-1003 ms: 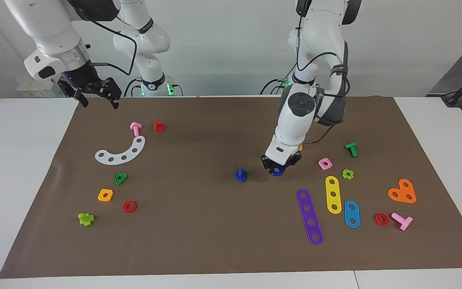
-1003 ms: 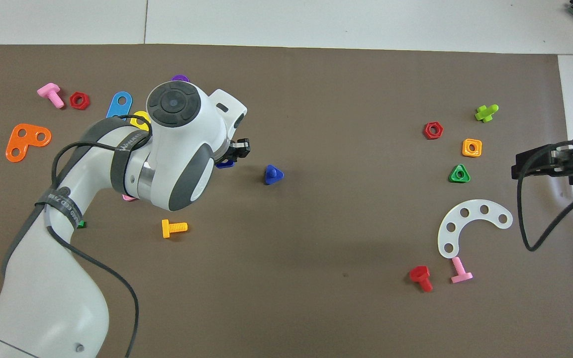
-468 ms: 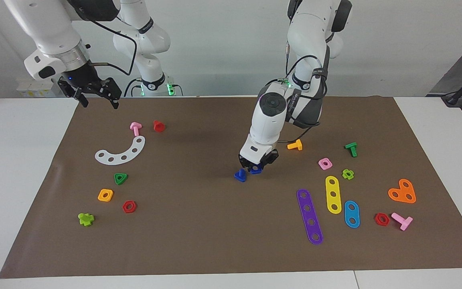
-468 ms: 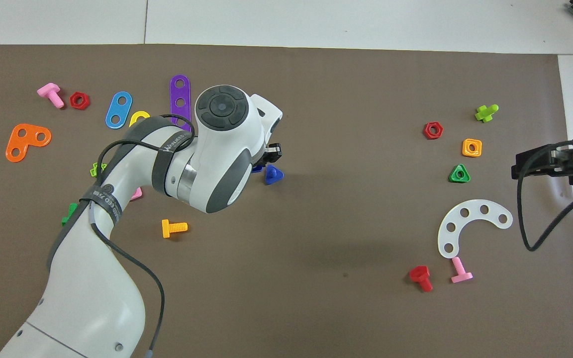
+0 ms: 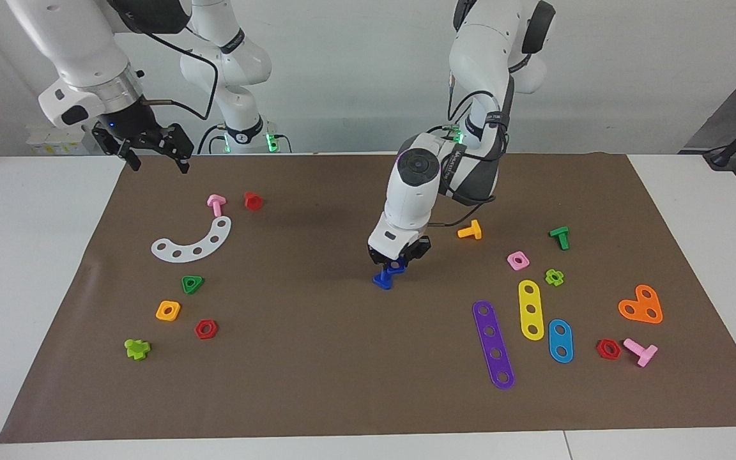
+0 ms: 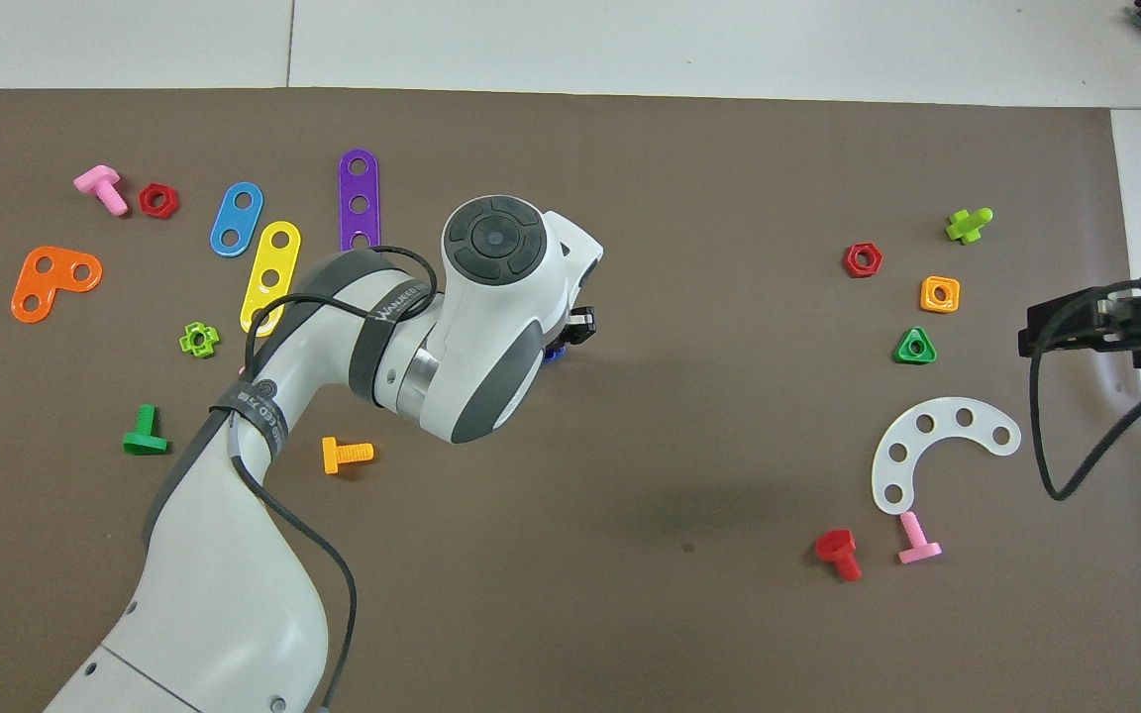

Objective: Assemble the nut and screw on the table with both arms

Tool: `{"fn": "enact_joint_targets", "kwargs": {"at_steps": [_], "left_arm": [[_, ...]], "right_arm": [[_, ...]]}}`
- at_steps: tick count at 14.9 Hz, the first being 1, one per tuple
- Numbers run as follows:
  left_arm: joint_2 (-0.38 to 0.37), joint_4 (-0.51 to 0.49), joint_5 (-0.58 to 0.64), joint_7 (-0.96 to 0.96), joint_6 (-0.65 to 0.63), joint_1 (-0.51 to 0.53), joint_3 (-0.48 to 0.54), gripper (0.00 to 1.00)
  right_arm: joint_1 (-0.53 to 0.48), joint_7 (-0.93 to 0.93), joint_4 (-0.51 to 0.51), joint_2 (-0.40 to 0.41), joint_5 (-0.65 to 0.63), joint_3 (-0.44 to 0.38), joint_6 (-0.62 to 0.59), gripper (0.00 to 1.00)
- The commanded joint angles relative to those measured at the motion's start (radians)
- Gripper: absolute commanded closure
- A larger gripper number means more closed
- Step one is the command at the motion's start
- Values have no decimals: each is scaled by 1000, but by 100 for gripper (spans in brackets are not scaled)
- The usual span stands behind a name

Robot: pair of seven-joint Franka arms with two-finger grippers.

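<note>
The dark-blue screw (image 5: 381,280) stands head-down with its shaft up near the middle of the brown mat (image 5: 342,383). My left gripper (image 5: 397,262) is shut on the dark-blue nut (image 5: 397,268) and holds it just over the screw's shaft, touching or nearly touching it. In the overhead view the left arm's wrist covers both, with only a blue sliver (image 6: 556,353) showing beside the left gripper (image 6: 575,332). My right gripper (image 5: 156,156) waits open and empty above the middle of the mat's edge at the right arm's end; it also shows in the overhead view (image 6: 1076,327).
An orange screw (image 5: 470,230), pink nut (image 5: 517,260), green screw (image 5: 559,237) and flat purple (image 5: 493,345) and yellow strips (image 5: 531,310) lie toward the left arm's end. A white curved strip (image 5: 194,241), pink screw (image 5: 216,204) and red screw (image 5: 252,200) lie toward the right arm's end.
My left gripper has carried the blue nut sideways toward the right arm's end, from beside the pink nut to over the blue screw. The right arm has not moved.
</note>
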Motion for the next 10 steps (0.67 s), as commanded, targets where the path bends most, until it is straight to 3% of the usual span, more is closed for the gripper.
{"fn": "enact_joint_targets", "kwargs": {"at_steps": [1,10], "left_arm": [[23,28,-21,-10,6,-21,17,93],[49,24,-17,-10,40,-26,21,94]], "right_arm": [[-10,-24,-13,-15,12,7,-10,0],[-10,-24,-13,-15,12,7,-10,0]]}}
